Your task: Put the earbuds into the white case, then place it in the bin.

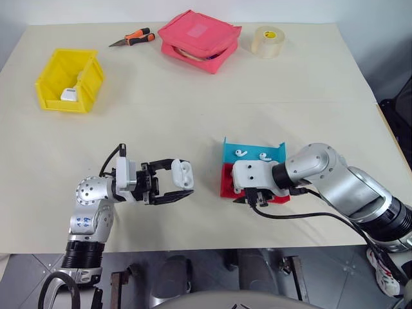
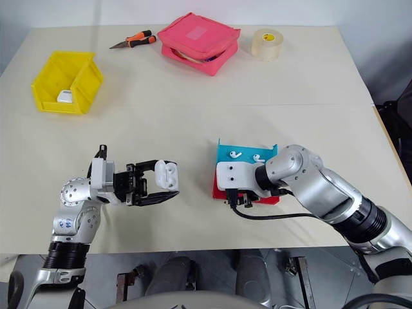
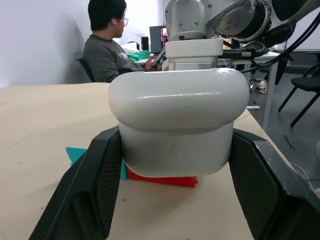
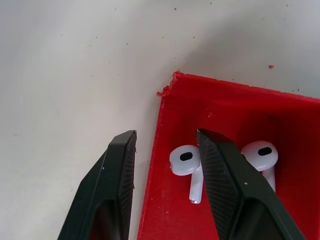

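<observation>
Right gripper [image 4: 165, 192] hangs over the red tray [image 4: 235, 115] at centre-right of the head views, its fingers apart, one outside the tray wall and one among the two earbuds [image 4: 187, 167] lying in it. Two more earbuds rest in the blue tray [image 1: 252, 154] just behind. Left gripper [image 1: 177, 185], at lower left of centre, is clamped on the white case [image 1: 183, 173], which is held off the table with its lid open. Picking up an earbud looks like the step in hand. Next, both fingers must straddle one bud, not the wall, before pinching. The yellow bin [image 1: 67, 80] waits at upper left.
</observation>
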### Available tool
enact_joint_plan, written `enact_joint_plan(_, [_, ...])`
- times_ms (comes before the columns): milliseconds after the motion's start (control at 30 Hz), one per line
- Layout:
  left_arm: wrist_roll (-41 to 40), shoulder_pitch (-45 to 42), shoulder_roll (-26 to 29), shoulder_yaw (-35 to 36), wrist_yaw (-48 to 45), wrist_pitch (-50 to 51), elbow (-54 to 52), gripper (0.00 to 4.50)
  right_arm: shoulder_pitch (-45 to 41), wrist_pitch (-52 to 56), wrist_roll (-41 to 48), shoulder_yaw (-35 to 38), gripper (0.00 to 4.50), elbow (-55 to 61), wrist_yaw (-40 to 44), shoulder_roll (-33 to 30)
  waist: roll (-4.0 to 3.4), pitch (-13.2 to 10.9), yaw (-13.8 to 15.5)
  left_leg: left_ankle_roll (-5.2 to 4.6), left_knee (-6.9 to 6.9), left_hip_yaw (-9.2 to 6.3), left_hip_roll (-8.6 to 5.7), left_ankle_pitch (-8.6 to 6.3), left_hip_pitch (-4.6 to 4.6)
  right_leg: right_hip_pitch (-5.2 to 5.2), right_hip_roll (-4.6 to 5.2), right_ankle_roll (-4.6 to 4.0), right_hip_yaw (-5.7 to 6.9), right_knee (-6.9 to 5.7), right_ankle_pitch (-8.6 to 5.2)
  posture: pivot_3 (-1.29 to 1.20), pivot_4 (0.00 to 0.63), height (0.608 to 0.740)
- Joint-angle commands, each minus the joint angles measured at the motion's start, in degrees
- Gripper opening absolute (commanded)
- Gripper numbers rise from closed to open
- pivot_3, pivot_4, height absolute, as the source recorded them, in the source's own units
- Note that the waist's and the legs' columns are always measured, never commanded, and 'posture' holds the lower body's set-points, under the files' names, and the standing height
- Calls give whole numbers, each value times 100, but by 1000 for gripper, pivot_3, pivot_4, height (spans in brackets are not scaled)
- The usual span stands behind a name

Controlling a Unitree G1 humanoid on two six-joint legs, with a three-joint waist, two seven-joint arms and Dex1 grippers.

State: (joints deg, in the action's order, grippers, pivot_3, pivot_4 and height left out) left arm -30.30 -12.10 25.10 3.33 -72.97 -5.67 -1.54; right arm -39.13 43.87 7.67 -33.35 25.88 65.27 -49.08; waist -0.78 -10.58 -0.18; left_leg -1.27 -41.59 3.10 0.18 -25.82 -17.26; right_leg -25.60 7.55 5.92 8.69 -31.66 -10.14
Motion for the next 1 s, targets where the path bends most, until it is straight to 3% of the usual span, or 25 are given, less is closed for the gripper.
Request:
enact_joint_plan(33, [-158, 83, 44, 73, 36, -30, -260, 2795, -69, -103, -122, 58, 1972, -18, 67, 22, 0, 0, -1, 0, 0, 0, 0, 0, 0, 0, 0, 0, 0, 0, 0, 0, 150, 740])
enact_joint_plan(967, [-98, -40, 50, 72, 71, -73, -118, 2795, -232, 119, -681, -103, 1972, -149, 453, 165, -5, -3, -3, 2, 0, -15, 0, 0, -4, 0, 1, -1, 6, 2, 0, 0, 150, 740])
enact_joint_plan(1000, [-99, -36, 52, 76, 75, -73, -125, 2795, -237, 126, -685, -102, 1789, -154, 452, 188, -5, -3, -4, 2, 0, -15, 0, 0, -3, 0, 1, 0, 6, 2, 0, 0, 150, 740])
